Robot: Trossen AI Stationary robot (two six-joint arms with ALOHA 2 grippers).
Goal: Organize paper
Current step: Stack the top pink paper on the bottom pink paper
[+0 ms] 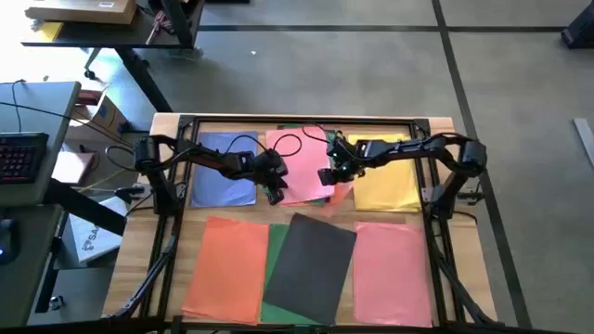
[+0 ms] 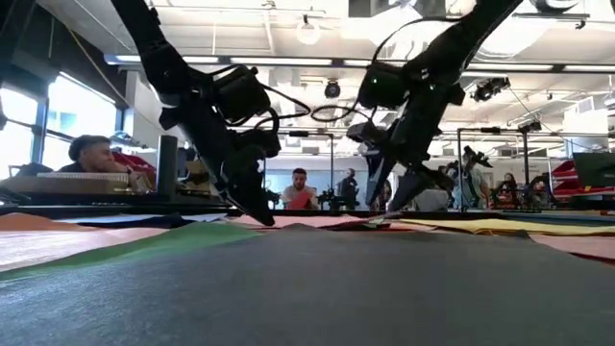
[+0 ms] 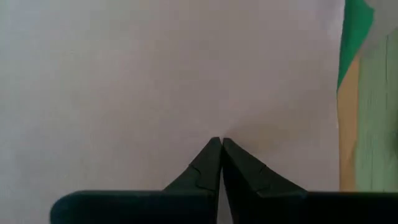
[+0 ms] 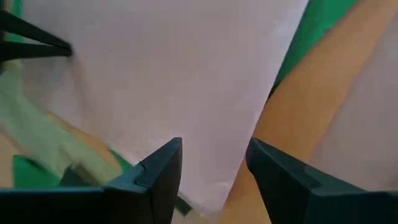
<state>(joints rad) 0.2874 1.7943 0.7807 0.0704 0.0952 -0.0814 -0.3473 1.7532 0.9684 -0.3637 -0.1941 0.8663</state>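
Both arms meet over the pink sheet (image 1: 299,165) at the far middle of the surface (image 1: 444,125): the left gripper (image 1: 276,194) presses closed fingertips onto it, seemingly pinning it, while the right gripper (image 1: 327,176) hovers open at its right edge.

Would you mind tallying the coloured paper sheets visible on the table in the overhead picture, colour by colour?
As far as the overhead view shows (stacked sheets cannot be separated):
Pink: 2
Orange: 2
Green: 2
Blue: 1
Yellow: 1
Dark grey: 1
Total: 9
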